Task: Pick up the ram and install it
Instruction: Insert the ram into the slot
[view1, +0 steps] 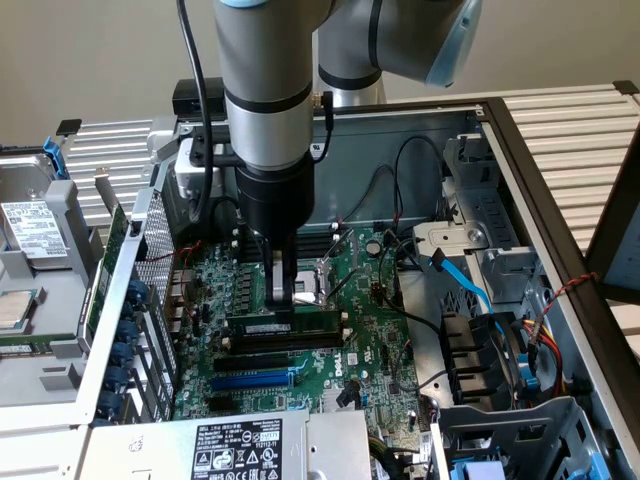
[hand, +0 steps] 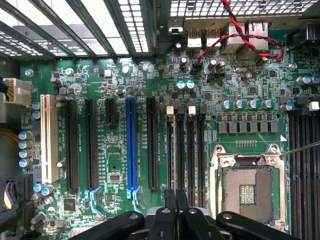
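1. The pincer (view1: 283, 300) is clenched on the top edge of the ram (view1: 312, 328).
2. The ram stands on edge along one of the black memory slots (hand: 200, 150); I cannot tell whether it is seated.
3. The processor socket (view1: 325, 280) is just beside it, and the blue slot (view1: 250, 380) lies farther off on the green board (view1: 375, 345).

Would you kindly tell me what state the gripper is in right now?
Gripper: closed on the ram, low over the motherboard.
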